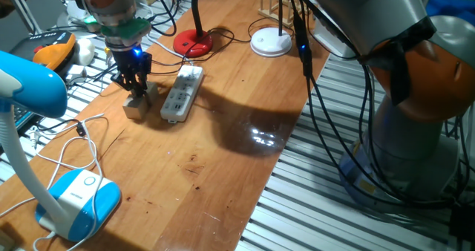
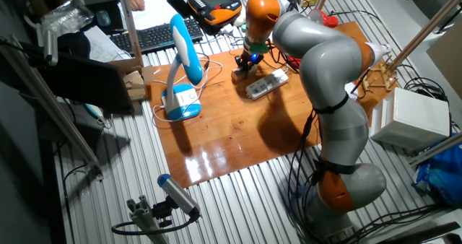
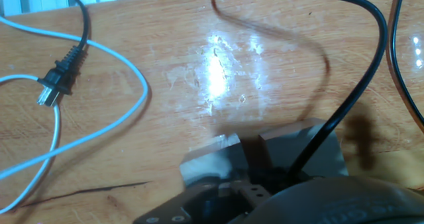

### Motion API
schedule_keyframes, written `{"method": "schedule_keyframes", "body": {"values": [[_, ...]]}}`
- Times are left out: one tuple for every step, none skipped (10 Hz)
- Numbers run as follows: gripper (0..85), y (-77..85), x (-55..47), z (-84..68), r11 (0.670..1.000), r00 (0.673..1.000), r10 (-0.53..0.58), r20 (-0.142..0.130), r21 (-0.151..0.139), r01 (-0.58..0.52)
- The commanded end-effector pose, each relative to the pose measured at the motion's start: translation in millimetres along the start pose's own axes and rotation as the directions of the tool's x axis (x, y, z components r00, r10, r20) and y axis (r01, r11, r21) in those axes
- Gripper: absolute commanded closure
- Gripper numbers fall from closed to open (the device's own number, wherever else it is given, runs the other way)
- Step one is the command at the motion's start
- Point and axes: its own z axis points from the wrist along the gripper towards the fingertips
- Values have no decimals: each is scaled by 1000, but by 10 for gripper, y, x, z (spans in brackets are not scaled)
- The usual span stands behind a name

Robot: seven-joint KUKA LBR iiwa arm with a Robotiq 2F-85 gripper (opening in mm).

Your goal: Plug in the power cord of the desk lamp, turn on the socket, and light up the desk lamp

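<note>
Black hand point(image 1: 136, 90) tips hidden, hand view.

The desk point(image 1: 223, 169) is varnished wood with a smooth, glossy top that mirrors the lights in bright patches. The socket point(image 1: 182, 93) looks like smooth white plastic, slightly shiny. The desk lamp point(image 1: 192, 41) has a glossy red base. The power cord point(image 3: 344, 111) is sheathed in smooth black rubber or plastic with a faint sheen. The block point(image 1: 136, 106) under the gripper point(image 1: 133, 79) looks like plain light-brown wood. The gripper itself is matt black.
</note>
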Motion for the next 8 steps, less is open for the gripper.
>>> {"method": "schedule_keyframes", "body": {"values": [[510, 0, -2, 2, 1000, 1000, -2, 0, 0, 2], [510, 0, -2, 2, 1000, 1000, -5, 2, 3, 5], [510, -1, -2, 1, 1000, 1000, -12, 4, 6, 12], [510, -3, -1, -3, 1000, 1000, -22, 4, 6, 22], [680, -8, 0, -6, 1000, 1000, -29, 4, 7, 29], [680, -14, 3, -8, 999, 999, -35, 4, 7, 35], [850, -15, 3, -10, 999, 999, -43, 0, 3, 43], [850, -13, 8, -27, 999, 999, -50, -14, -12, 50]]}}
